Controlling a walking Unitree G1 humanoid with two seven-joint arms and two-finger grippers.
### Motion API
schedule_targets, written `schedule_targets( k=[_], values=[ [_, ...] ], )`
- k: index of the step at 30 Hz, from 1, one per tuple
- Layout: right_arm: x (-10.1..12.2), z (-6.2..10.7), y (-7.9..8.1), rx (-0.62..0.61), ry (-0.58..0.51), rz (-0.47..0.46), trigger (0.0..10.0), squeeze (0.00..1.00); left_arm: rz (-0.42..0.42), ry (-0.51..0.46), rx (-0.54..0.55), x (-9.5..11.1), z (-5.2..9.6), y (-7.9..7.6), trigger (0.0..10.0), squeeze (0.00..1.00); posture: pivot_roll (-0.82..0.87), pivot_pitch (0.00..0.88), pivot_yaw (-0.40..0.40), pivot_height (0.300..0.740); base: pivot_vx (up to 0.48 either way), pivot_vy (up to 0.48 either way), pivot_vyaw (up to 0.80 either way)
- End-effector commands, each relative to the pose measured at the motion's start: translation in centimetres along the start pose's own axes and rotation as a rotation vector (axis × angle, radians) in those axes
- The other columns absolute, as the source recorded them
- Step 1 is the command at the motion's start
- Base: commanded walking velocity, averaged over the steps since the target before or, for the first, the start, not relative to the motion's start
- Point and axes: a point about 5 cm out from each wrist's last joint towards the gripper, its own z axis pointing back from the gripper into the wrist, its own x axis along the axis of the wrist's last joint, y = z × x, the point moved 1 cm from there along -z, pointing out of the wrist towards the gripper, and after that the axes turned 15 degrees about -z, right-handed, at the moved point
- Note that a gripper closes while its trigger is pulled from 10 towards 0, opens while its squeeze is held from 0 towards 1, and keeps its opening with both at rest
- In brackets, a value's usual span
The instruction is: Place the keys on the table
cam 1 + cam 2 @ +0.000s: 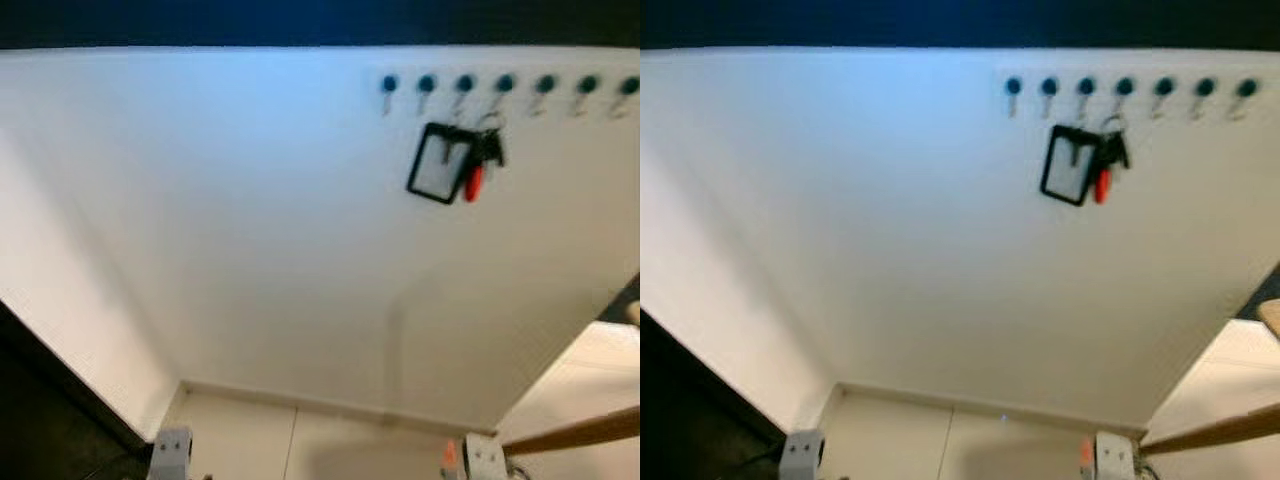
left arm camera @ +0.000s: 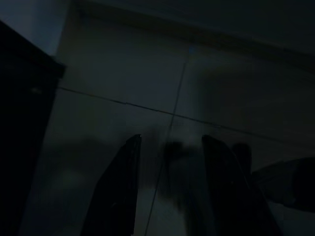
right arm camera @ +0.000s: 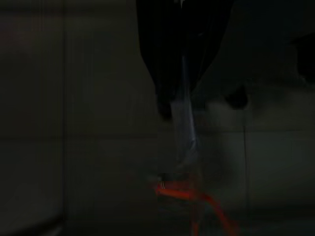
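Note:
The keys (image 1: pixel 484 152) hang on a hook of a blue-knobbed hook rail (image 1: pixel 505 86) high on the white wall, right of centre. With them hang a black-framed card holder (image 1: pixel 441 163) and a red fob (image 1: pixel 474 182). Both arms hang low, far below the keys, with their silver ends at the bottom edge (image 1: pixel 172 450) (image 1: pixel 482 456). In the dark left wrist view my left gripper (image 2: pixel 171 140) is open above floor tiles, holding nothing. In the dark right wrist view my right gripper (image 3: pixel 181 110) points at the floor with its fingers close together, holding a thin pale strip with an orange part at its end.
A wooden edge (image 1: pixel 580 432) of furniture juts in at the lower right, over a pale surface (image 1: pixel 590 385). A dark piece of furniture (image 1: pixel 40 400) fills the lower left corner. Pale tiled floor (image 1: pixel 300 440) meets the wall's skirting. The orange part of the held strip hangs below the right gripper.

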Motion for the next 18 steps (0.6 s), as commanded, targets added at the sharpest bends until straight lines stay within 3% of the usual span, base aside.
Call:
schedule_targets(
  k=[1, 5, 12, 15, 18],
  values=[
    [-0.72, 0.1, 0.07, -0.004, 0.022, -0.008, 10.0, 0.0, -0.025, 0.017, -0.009, -0.36, 0.12, 0.22, 10.0, 0.0, 0.0, 0.089, 0.009, 0.74, 0.0, 0.0, 0.0],
    [-0.63, 0.06, 0.21, 0.0, 0.018, -0.01, 10.0, 0.0, -0.068, 0.031, -0.038, -0.33, 0.04, 0.04, 10.0, 0.0, 0.0, 0.087, 0.012, 0.74, 0.0, 0.0, 0.0],
    [-0.72, 0.14, -0.08, -0.004, 0.019, -0.015, 10.0, 0.0, -0.109, 0.038, -0.046, -0.17, -0.07, -0.08, 10.0, 0.0, 0.0, 0.084, 0.019, 0.74, 0.0, -0.389, 0.0],
    [-0.81, 0.2, -0.27, -0.007, 0.021, -0.016, 10.0, 0.0, -0.085, 0.027, -0.028, -0.07, -0.08, -0.01, 10.0, 0.0, 0.01, 0.082, 0.02, 0.74, 0.0, -0.364, 0.0],
    [-0.96, 0.25, -0.43, -0.011, 0.026, -0.017, 10.0, 0.0, -0.098, 0.019, -0.018, 0.09, -0.11, 0.06, 10.0, 0.0, 0.01, 0.083, 0.02, 0.74, 0.0, 0.0, 0.0]
  ],
)
